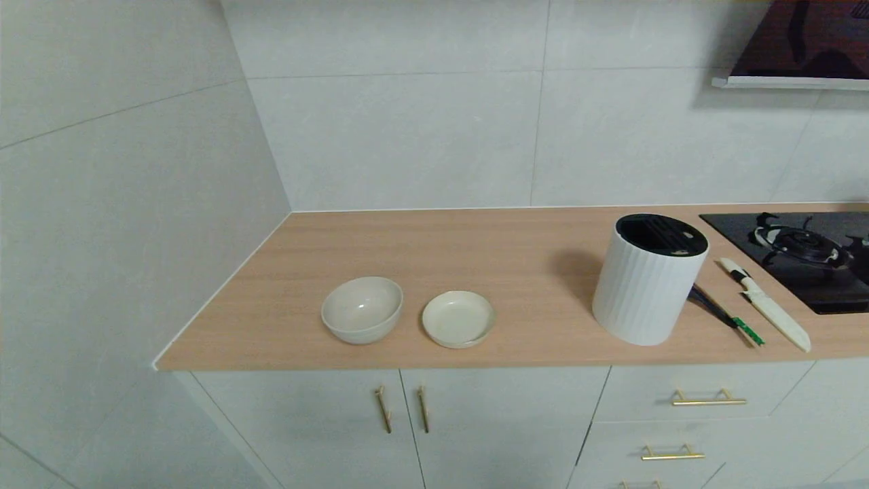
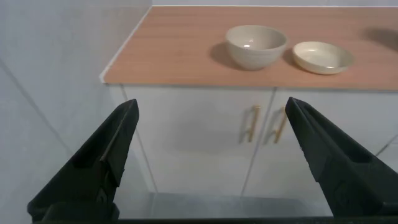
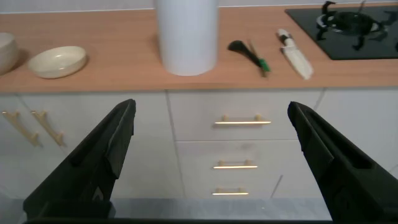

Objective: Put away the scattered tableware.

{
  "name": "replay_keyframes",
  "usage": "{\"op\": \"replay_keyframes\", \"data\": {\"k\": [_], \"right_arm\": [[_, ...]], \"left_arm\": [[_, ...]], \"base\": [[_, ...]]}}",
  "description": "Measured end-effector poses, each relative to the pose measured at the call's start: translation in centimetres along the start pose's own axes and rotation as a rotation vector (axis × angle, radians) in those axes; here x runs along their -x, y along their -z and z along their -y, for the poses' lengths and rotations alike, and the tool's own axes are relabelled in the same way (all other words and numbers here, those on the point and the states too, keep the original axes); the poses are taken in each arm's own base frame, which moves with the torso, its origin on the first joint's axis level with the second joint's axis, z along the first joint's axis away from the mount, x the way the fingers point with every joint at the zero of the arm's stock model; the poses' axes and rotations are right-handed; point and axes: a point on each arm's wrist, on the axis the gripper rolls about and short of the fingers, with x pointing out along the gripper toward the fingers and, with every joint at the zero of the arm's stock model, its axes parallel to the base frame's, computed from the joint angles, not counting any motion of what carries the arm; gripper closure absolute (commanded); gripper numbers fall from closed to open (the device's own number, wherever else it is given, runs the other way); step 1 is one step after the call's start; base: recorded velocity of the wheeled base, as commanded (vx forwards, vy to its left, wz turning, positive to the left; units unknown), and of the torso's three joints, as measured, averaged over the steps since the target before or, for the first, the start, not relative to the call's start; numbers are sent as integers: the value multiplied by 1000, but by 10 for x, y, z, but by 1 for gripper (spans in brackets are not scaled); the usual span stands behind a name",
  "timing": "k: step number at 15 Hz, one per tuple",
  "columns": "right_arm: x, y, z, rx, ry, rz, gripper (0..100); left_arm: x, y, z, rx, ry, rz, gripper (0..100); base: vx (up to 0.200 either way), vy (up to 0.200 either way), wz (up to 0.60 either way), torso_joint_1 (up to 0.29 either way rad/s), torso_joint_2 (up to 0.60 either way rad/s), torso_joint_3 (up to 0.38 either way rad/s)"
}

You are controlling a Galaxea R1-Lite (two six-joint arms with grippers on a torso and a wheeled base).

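My left gripper point(image 2: 210, 104) and right gripper point(image 3: 211, 104) sit wide open, low before the cabinets. The knife point(image 1: 766, 304) and what look like dark chopsticks point(image 1: 726, 316) lie just right of the slotted holder point(image 1: 648, 288), long axes far-left to near-right. My right arm is nearer.

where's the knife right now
In the head view the white knife lies flat on the right of the counter, between the dark green-tipped utensil and the stove.
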Motion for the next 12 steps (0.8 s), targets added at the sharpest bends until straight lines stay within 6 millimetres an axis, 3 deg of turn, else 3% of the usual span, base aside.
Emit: {"op": "replay_keyframes", "data": {"k": [8,12], "right_arm": [[0,0,0,0,0,0,0],[0,0,0,0,0,0,0]], "left_arm": [[0,0,0,0,0,0,0],[0,0,0,-1,0,-1,0]], "base": [[0,200,0,2,5,5],[0,0,0,0,0,0]]}}
